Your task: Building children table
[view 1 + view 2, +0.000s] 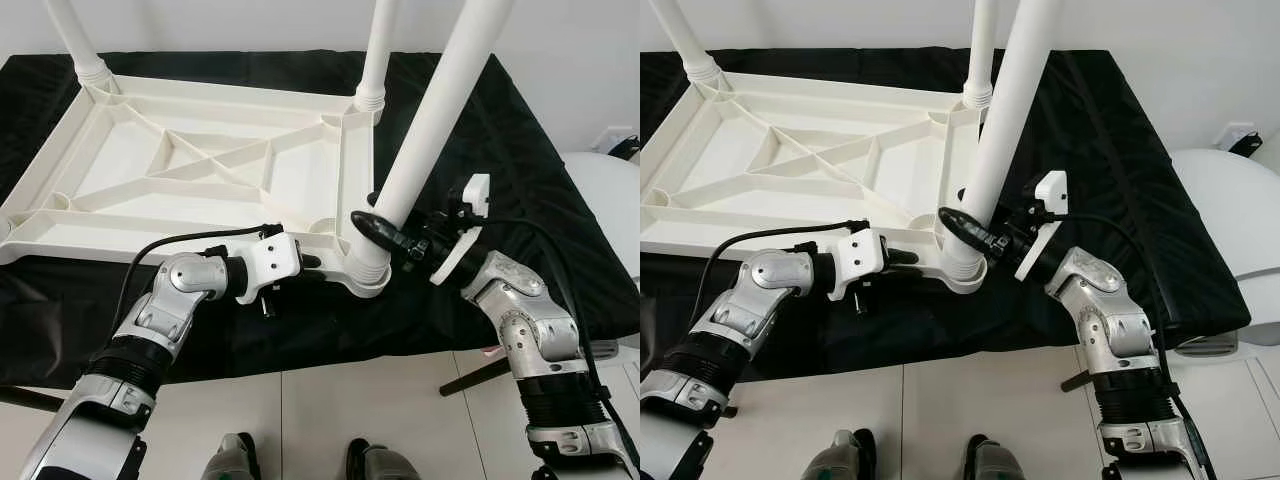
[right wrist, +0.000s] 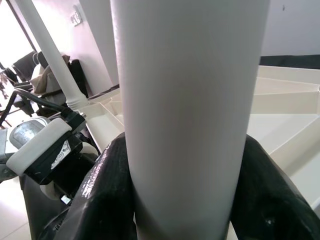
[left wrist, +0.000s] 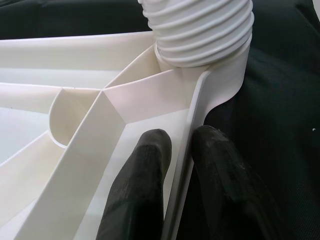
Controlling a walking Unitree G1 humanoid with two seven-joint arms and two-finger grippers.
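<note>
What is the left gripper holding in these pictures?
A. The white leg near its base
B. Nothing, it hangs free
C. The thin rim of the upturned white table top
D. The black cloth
C: in the left wrist view the two black fingers pinch the thin edge wall of the table top, just short of the leg socket; the left gripper sits at that rim.
</note>
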